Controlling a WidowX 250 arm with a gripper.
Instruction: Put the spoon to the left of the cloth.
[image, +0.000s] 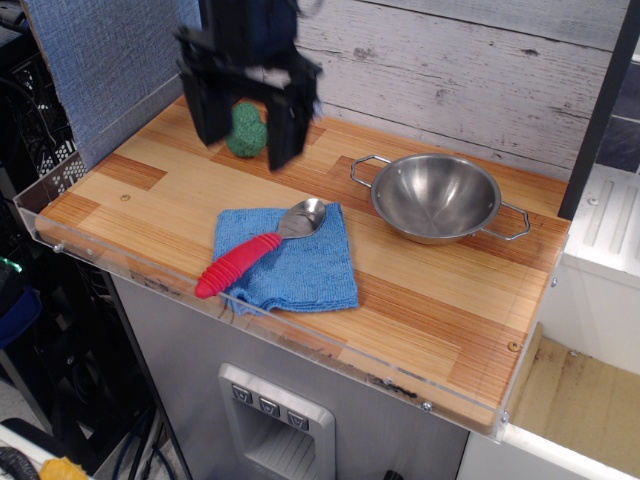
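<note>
whitewashed planks back a striped wooden surface edged with clear acrylic, where a black end effector hangs above the rear left, its two fingers spread wide with nothing between them — the green broccoli toy shows through the gap, sitting on the wood behind. the spoon lies diagonally across the blue cloth, its shiny bowl resting on the cloth's upper middle and its ribbed red handle running down-left, the tip poking just past the cloth's left edge. a steel bowl with wire handles stands just beside the cloth on the right, apart from it.

judged from this, the step in hand is the approach to the spoon, and nothing of the placement is done. the handle looks the better place to take hold — thick, ribbed and less slippery than the metal end. the fingers would do well to turn so they close across the handle's width rather than along it, coming down near its middle so the spoon does not tip. the likely snag is the soft cloth underneath: a descent too deep could pinch the fabric and drag it along. bare wood to the cloth's left, in front of the broccoli toy, looks roomy enough for the set-down.
</note>
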